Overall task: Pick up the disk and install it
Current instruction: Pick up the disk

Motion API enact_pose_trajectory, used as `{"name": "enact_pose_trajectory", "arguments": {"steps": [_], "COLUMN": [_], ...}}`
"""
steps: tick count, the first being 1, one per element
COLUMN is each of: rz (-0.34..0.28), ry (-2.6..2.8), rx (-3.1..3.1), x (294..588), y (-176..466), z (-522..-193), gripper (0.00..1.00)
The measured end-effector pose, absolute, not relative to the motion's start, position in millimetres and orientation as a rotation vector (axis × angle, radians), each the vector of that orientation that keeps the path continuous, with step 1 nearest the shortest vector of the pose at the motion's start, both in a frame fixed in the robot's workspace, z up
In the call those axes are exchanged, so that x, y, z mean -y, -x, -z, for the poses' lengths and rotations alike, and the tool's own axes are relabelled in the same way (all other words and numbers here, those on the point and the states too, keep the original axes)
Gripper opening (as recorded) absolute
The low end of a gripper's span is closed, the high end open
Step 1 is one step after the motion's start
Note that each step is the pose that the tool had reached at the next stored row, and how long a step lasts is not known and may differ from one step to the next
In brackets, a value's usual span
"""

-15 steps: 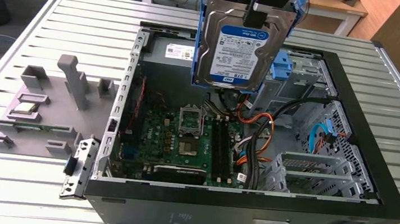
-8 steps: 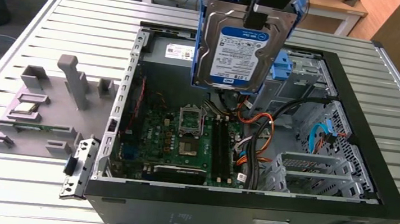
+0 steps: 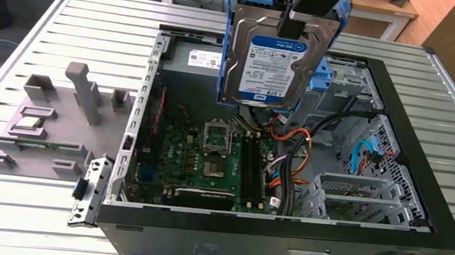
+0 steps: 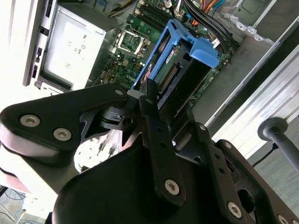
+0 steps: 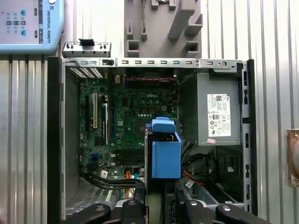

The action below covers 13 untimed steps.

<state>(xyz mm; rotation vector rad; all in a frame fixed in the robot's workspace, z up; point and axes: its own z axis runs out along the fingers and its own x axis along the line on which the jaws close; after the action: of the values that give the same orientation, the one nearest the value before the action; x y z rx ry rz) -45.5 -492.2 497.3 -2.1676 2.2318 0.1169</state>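
Note:
The disk (image 3: 271, 62), a silver hard drive with a blue-and-white label in a blue plastic caddy, hangs upright above the open computer case (image 3: 283, 240). My gripper (image 3: 293, 27) is shut on it from above, one black finger lying across its labelled face. In the second wrist view the disk (image 4: 180, 70) sticks out from between my black fingers (image 4: 153, 122), with the motherboard below it. In the first wrist view the blue caddy end of the disk (image 5: 166, 154) hovers over the middle of the case, beside the power supply (image 5: 217, 116).
Inside the case lie the motherboard (image 3: 215, 158), cable bundles (image 3: 303, 142) and metal drive cages (image 3: 357, 194) on the exterior view's right. A grey fixture (image 3: 57, 114) with small parts stands on the slatted table at the exterior view's left. A teach pendant (image 5: 28, 23) lies nearby.

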Motion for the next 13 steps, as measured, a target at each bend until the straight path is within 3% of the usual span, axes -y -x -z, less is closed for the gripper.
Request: {"name": "enact_pose_trajectory", "arguments": {"steps": [13], "rz": [-0.117], "ry": [2.168], "rx": [-2.232], "x": [508.3], "y": [45.5], "z": [-497.2], "gripper": [0.35]}}
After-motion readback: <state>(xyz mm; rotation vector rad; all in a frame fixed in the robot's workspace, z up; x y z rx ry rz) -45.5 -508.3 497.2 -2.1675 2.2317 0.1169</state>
